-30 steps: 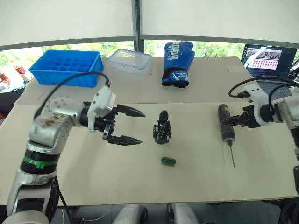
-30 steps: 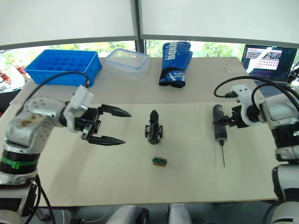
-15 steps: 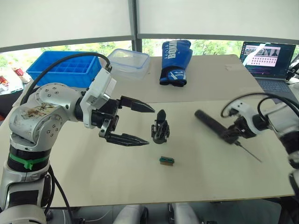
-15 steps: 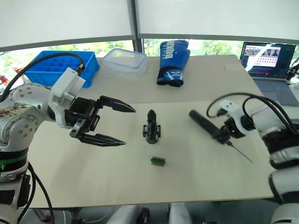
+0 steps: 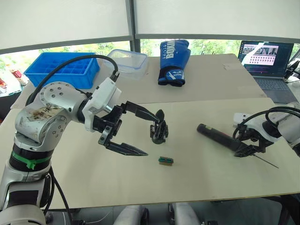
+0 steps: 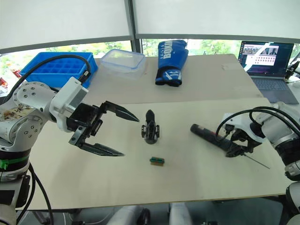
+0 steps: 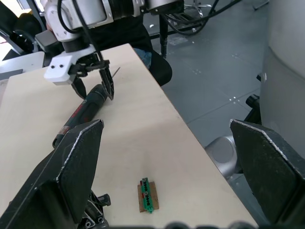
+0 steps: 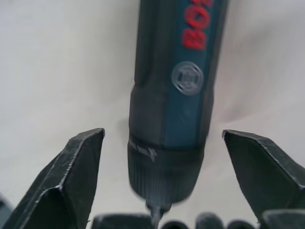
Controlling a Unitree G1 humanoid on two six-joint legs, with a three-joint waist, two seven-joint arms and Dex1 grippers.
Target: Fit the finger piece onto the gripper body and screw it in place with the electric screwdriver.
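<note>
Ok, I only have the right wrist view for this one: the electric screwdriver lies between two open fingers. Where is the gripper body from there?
Observer: The gripper body stands upright on the table, off to the robot's left of the electric screwdriver and apart from it.
Reviewer: And the other arm?
Observer: The left end effector is open wide in the air well above the table, its upper finger clear of the gripper body.
Reviewer: Anything near the gripper body?
Observer: A small green-and-brown block lies flat just in front of the gripper body, on the robot's side.
</note>
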